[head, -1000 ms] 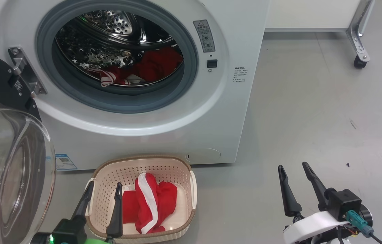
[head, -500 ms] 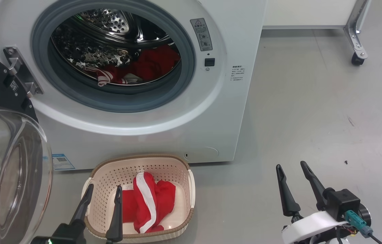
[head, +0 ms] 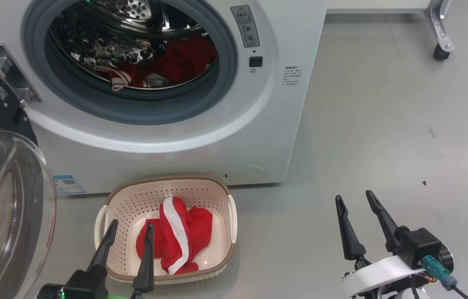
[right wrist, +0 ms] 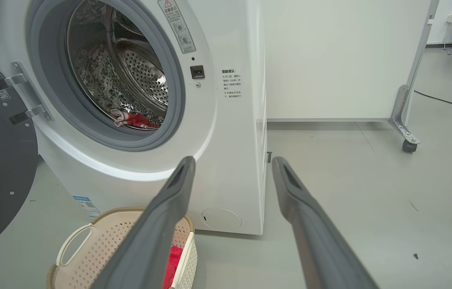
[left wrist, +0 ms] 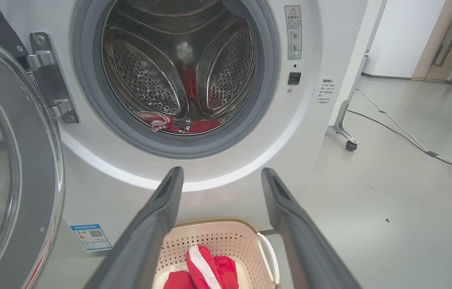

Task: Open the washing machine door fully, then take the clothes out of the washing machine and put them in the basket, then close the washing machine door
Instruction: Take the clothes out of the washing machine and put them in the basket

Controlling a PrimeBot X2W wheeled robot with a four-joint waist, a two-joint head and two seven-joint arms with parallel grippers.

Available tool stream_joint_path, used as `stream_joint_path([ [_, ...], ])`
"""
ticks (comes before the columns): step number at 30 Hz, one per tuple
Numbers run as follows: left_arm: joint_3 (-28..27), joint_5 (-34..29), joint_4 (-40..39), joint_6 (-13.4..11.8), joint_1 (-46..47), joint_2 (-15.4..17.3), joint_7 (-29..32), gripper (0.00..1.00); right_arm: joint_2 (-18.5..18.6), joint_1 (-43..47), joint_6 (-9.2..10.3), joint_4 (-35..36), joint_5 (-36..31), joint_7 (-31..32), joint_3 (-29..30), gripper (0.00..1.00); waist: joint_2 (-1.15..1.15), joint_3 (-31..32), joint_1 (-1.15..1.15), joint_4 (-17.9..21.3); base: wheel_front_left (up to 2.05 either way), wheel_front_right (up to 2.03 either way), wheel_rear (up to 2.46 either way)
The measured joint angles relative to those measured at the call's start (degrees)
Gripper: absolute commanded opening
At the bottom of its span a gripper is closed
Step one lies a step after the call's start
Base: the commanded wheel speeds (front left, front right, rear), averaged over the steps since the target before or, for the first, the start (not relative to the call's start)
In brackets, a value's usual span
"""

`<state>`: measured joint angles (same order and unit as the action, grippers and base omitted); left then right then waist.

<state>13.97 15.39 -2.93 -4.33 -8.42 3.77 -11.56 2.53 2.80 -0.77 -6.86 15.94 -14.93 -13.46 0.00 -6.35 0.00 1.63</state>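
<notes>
My left pincer is open and empty, its long dark tapered fingers apart over the near-left side of the basket, a cream rounded-rectangular tub with perforated walls and a brown woven-look rim. My right pincer is open too, above the smooth grey floor. Some of the clothes, bright red with a broad white stripe, lie crumpled in the basket. More red cloth lies in the perforated steel drum of the white washing machine. The washing machine door, bulging clear glass in a glossy black rim, hangs open at my left. Since a second ago the head camera has tilted down, and the things lie as before.
</notes>
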Motion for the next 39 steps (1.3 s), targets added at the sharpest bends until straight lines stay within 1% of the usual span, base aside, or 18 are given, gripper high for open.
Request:
stream_joint_path([
  [3, 0.21, -0.12, -0.25, 0.00, 0.92, 0.00, 0.56, 1.00, 0.00, -0.21, -0.01, 1.00, -0.65, 0.00, -0.49, 1.00, 0.00, -1.55, 0.00, 0.16, 0.00, 0.00, 0.00],
  [7, 0.12, -0.03, 0.13, 0.03, 4.37, -0.02, 1.76, 1.00, 0.01, -1.21, -0.01, 2.29, -1.02, 0.00, -1.07, 1.00, 0.00, -4.10, 0.00, 0.56, 0.00, 0.00, 0.00],
  [13, -0.33, 1.09, 3.30, 0.45, 10.81, -0.08, 4.82, 1.00, 0.03, -2.35, -0.01, 3.69, -1.04, 0.00, -2.74, 1.00, 0.00, -8.42, 0.00, 1.67, 0.00, 0.00, 0.00],
  [18, -0.26, 1.16, 5.97, 1.13, 17.25, 0.10, 9.27, 1.00, 0.03, -3.59, -0.01, 4.83, -0.57, 0.00, -4.71, 1.00, 0.00, -12.11, 0.00, 3.34, 0.00, 0.00, 0.00],
  [22, -0.87, 1.85, 9.26, 1.61, 22.74, 0.93, 14.11, 1.00, 0.05, -4.37, 0.01, 5.61, 1.57, 0.00, -6.01, 1.00, 0.00, -15.09, 0.00, 5.05, 0.00, 0.00, 0.00],
  [24, -1.09, 1.86, 10.83, 1.64, 25.22, 1.70, 16.78, 1.00, 0.05, -5.08, 0.30, 5.99, 2.40, 0.00, -6.77, 1.00, 0.00, -16.58, 0.00, 5.95, 0.00, 0.00, 0.00],
  [29, -2.78, 1.86, 13.46, 2.11, 31.70, 5.02, 23.34, 1.00, 0.07, -7.48, 0.60, 7.36, 4.67, 0.00, -7.87, 1.00, 0.00, -20.42, 0.00, 8.39, 0.00, 0.00, 0.00],
  [32, -3.55, 1.85, 13.68, 2.20, 36.68, 7.15, 27.10, 1.00, 0.05, -9.17, 1.31, 8.31, 5.82, 0.00, -8.02, 1.00, 0.00, -22.81, 0.00, 9.80, 0.00, 0.00, 0.00],
  [33, -3.55, 1.85, 13.68, 2.20, 36.68, 7.15, 27.10, 1.00, 0.05, -9.17, 1.31, 8.31, 5.82, 0.00, -8.02, 1.00, 0.00, -22.81, 0.00, 9.80, 0.00, 0.00, 0.00],
  [39, -4.58, 0.96, 13.49, 3.16, 46.95, 10.89, 33.17, 1.00, 0.08, -12.77, 1.53, 9.75, 7.12, 0.00, -8.92, 1.00, 0.00, -27.87, 0.00, 12.13, 0.00, 0.00, 0.00],
])
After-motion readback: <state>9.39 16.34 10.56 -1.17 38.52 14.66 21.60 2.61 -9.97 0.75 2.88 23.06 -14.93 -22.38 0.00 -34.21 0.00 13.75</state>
